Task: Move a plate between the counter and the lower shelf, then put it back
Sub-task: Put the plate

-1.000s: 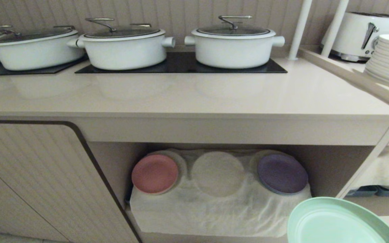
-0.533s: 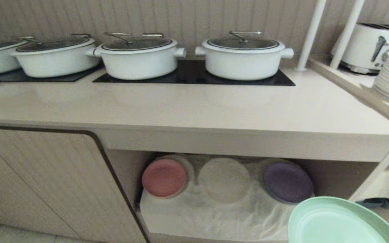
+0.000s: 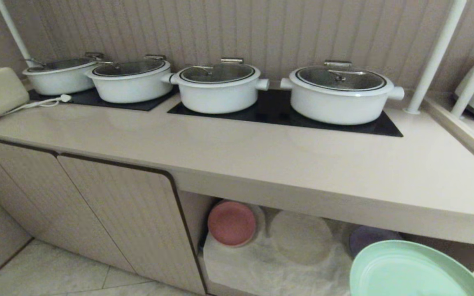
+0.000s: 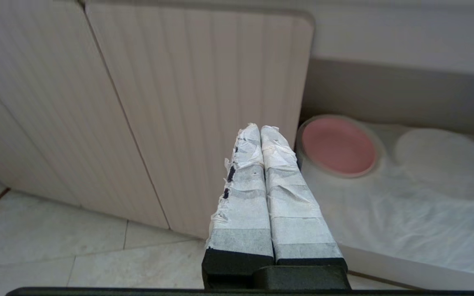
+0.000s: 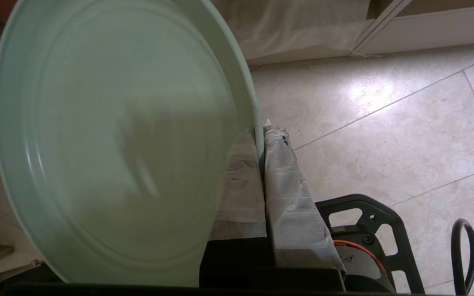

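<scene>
Step in hand: looks like the return leg, with the plate [image 3: 410, 271] off the shelf [image 3: 261, 267] and carried in the air, low on the robot's right, in front of the recess and below the counter [image 3: 261, 164] edge.
Right gripper [image 5: 261, 135]: pinching the plate by its rim, one taped finger on each face, over the floor tiles [image 5: 385, 123].
Left gripper [image 4: 259, 129]: fingers pressed together, holding nothing, parked in front of the cabinet door [image 4: 204, 94], near the pink plate [image 4: 338, 145].
Shelf: pink plate at the left end, a white plate at the middle, and a purple plate [image 3: 370, 240] half hidden behind the green one.
Counter: four white pots [image 3: 342, 96] at the back on the black hobs; the front strip is free.
Next move, my guess: lift the plate above the counter edge, bring it level over the front strip short of the pots, lower it flat, then let go.
Watch for: the plate's rim catching the thick counter edge on the way up.
</scene>
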You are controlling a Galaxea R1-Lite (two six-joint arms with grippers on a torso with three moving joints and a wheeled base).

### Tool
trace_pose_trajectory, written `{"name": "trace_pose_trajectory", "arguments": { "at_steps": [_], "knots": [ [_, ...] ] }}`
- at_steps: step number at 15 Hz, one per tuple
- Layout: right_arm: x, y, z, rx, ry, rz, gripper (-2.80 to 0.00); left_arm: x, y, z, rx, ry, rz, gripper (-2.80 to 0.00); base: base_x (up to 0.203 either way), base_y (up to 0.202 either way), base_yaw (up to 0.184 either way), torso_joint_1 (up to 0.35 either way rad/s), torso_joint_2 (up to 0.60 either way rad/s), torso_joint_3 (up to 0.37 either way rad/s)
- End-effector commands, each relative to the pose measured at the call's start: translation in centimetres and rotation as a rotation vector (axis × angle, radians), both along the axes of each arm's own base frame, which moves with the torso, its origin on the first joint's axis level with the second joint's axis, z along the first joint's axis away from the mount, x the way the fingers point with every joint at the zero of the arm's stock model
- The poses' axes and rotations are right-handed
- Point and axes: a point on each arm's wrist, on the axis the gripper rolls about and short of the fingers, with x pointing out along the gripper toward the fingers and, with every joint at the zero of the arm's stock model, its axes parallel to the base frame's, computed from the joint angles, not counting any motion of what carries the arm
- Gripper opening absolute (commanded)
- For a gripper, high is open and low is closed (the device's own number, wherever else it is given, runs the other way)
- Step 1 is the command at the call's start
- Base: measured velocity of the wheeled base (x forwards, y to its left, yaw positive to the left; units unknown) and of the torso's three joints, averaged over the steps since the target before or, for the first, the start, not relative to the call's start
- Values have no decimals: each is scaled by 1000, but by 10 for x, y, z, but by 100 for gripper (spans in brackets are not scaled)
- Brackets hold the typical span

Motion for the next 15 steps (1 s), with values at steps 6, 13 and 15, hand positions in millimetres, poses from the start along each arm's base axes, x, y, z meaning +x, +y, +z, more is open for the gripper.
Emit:
{"name": "trace_pose_trajectory", "arguments": {
  "at_steps": [6, 13, 15],
  "knots": [
    [0, 0, 0, 2, 2, -4, -280, 0, 0, 0, 0, -1, 0, -280, 0, 0, 0, 283, -592, -313],
    [-1, -1, -2, 0, 10, -9, -280, 0, 0, 0, 0, -1, 0, -280, 0, 0, 0, 190, -384, -202],
    [-1, -1, -3, -2, 13, -9, -280, 0, 0, 0, 0, -1, 0, -280, 0, 0, 0, 144, -301, -144]
  ]
}}
